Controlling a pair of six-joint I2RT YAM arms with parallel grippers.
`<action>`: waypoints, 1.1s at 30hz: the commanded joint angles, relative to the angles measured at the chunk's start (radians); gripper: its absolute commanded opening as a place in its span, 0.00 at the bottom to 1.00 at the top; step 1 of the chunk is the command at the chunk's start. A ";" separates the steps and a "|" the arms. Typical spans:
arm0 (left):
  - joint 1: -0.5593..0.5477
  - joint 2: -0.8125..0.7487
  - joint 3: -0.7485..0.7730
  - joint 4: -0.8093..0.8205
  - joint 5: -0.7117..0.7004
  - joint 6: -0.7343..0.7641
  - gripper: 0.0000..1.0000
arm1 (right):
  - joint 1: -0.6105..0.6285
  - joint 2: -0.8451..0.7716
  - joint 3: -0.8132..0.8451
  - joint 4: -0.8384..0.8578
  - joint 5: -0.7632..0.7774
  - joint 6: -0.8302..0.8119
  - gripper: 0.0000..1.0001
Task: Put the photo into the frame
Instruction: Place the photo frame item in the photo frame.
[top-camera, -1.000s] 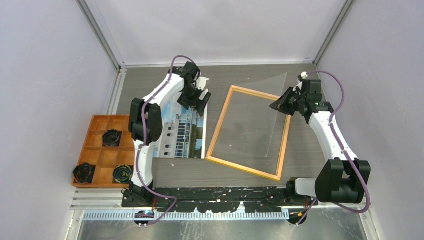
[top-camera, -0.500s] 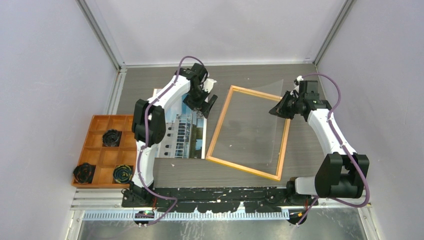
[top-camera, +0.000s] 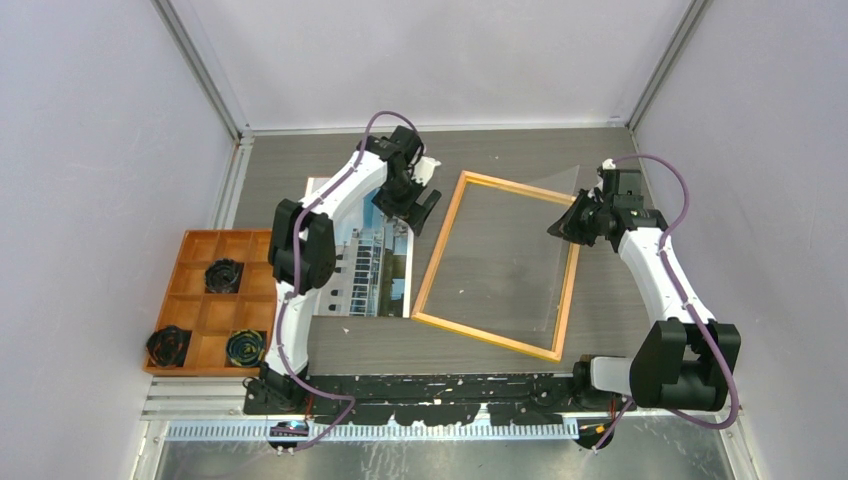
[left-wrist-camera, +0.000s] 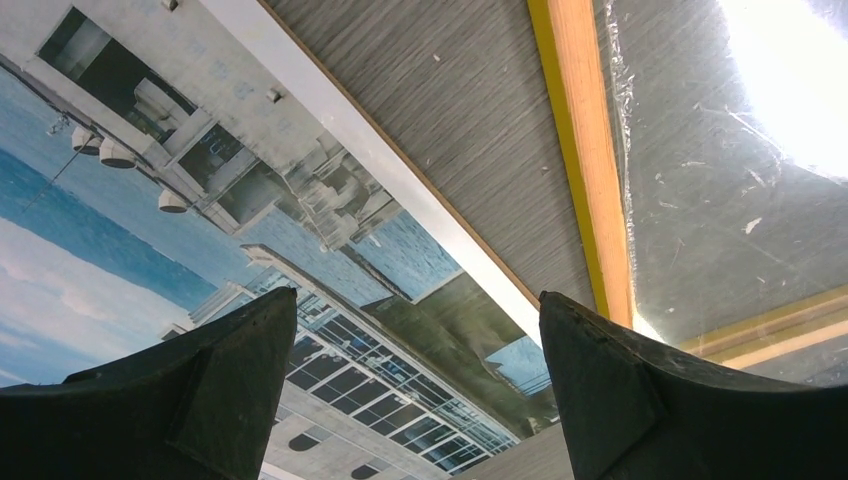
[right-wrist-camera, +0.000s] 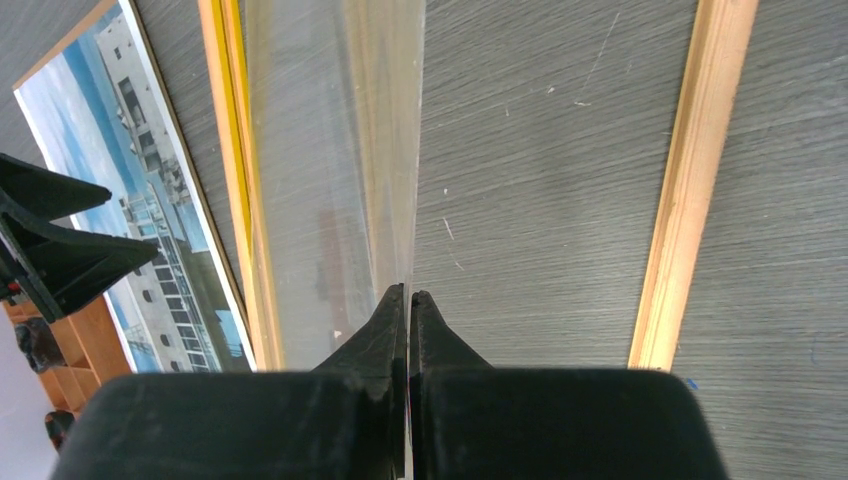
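Yellow-sided, light-wood large thin rectangular picture frame (top-camera: 438, 250) lying flat and slightly askew at the middle of the grey wood-grain table (top-camera: 300, 160); wood-coloured face upward, yellow visible along the outer side in the left wrist view; table grain showing through the opening

Large rectangular paper print of a white multi-storey building under blue cloudy sky (top-camera: 375, 275) lying picture side up on the table just left of the frame, outside it; separated from the frame's left rail by a narrow strip of bare table; far part partly covered by the left arm in the top view

Left gripper (top-camera: 413, 212) hanging above the print's right edge and that strip, near the frame's far left corner; black fingers (left-wrist-camera: 200, 400) spread wide, grasping nothing

Right gripper (right-wrist-camera: 408, 300) over the frame's right rail; fingertips clenched on the edge of a clear plastic pane (right-wrist-camera: 330, 180); pane seen almost edge-on from the right wrist, tilted rather than flat, stretching away from the fingertips across the frame's opening; far corner jutting past the frame's far rail in the top view; contact between the pane's other edge and the table impossible to judge

Orange compartment tray (top-camera: 200, 315) at the table's left side, well apart from the frame; three black round objects (top-camera: 223, 275) inside, each in a separate compartment
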 joint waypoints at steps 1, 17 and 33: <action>-0.004 0.006 0.049 -0.020 -0.012 0.012 0.92 | -0.006 -0.033 -0.005 0.057 0.034 -0.008 0.01; -0.022 0.039 0.024 0.010 -0.079 0.060 0.91 | -0.007 -0.147 -0.099 0.240 -0.071 0.012 0.01; -0.037 0.106 0.028 0.029 -0.135 0.063 0.88 | -0.007 -0.060 -0.083 0.243 -0.102 0.008 0.01</action>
